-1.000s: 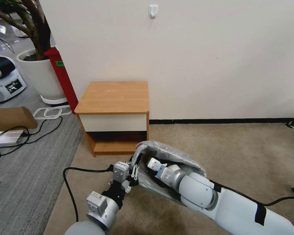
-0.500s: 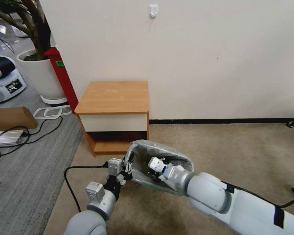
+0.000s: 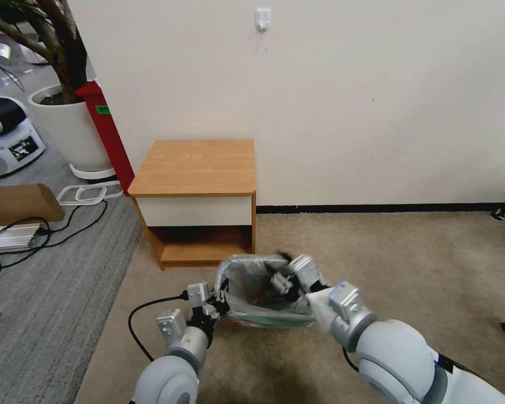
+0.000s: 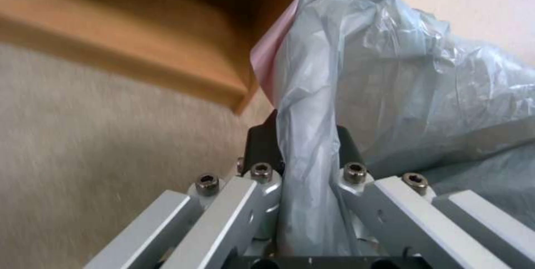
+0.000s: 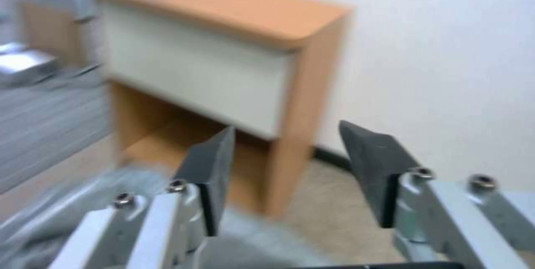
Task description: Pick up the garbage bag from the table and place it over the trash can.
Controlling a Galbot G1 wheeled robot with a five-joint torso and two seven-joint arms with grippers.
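Right gripper (image 3: 284,273), formerly deep inside garbage bag (image 3: 258,286), now raised at its far right rim, jaws apart. Left gripper (image 3: 221,294) clamped on bag's left edge. Bag lines trash can (image 3: 264,322), near the table (image 3: 193,168).

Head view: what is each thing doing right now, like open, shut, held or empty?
garbage bag: mouth spread open, held above the carpet in front of the table, its edge pinched at the left side.
left gripper: shut on the bag's edge.
right gripper: open, at the bag's far right rim, gripping nothing.
table: top bare, lower shelf bare.
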